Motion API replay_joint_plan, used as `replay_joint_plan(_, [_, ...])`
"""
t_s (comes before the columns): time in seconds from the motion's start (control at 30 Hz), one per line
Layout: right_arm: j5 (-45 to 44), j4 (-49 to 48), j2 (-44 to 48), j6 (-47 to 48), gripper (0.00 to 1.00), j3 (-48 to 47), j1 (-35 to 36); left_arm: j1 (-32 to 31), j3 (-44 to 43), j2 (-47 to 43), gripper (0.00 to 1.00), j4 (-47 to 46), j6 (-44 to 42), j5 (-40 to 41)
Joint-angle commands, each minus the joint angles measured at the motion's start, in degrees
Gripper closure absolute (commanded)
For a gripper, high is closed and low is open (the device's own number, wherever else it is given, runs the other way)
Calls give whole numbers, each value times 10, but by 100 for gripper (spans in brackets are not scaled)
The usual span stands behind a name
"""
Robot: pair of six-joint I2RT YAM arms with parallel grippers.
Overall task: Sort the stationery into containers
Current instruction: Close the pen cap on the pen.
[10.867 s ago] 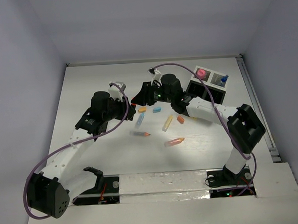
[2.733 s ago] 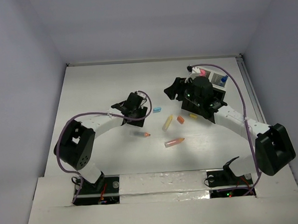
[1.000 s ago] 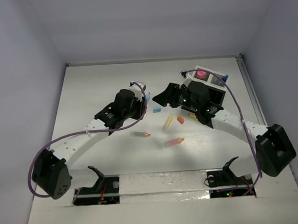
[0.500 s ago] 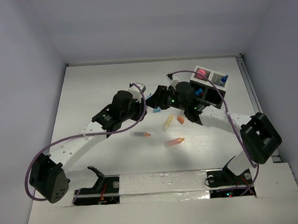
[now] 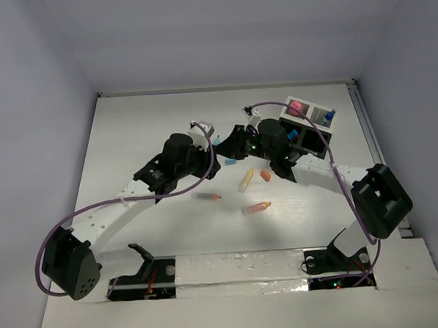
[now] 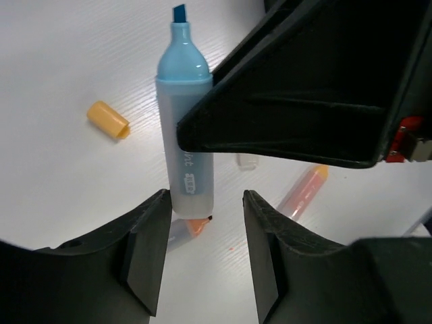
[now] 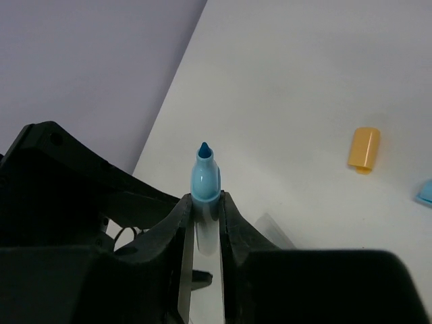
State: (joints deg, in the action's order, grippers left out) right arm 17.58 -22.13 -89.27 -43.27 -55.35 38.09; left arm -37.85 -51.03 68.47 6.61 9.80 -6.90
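A light-blue highlighter (image 7: 204,179) stands tip-up between my right gripper's (image 7: 202,199) fingers, which are shut on it. In the top view both grippers meet mid-table, right gripper (image 5: 230,143) against left gripper (image 5: 212,152). My left gripper (image 6: 206,199) is open; the highlighter's (image 6: 184,135) lower end sits by its left finger, clear of the right one. On the table lie a yellow stick (image 5: 245,179), an orange block (image 5: 265,175), a clear orange-tipped stick (image 5: 206,197), an orange pen (image 5: 256,207) and a blue cap (image 5: 231,162). The white box (image 5: 315,138) holds a pink piece (image 5: 295,106).
A small orange cap (image 6: 108,119) lies on the table beyond the highlighter and also shows in the right wrist view (image 7: 364,150). The box stands at the back right, with a blue piece (image 5: 329,115) in one compartment. Walls close the table on three sides.
Over the last second my right gripper moved a little left to meet the left gripper at the highlighter. In the last half second my right gripper shut on the highlighter.
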Motion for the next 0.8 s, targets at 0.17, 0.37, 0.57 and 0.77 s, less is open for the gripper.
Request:
replay_joint_plan(0.17, [90,-82,30,26,100,-18,-39,37,21,-54,54,-82,36,-132])
replay_joint_plan(0.37, [256,-225,28,-57,100,-3,-87,97,43,-81,50,-147,80,-270])
replay_joint_plan(0.57, [319,-274,19,-97,100,-20,-87,131,66,-87,48,-237,142,-367])
replay_joint_plan(0.77, [353,-348,-1,-168,100,-24,-87,139,76,-93,44,-271,166,-400])
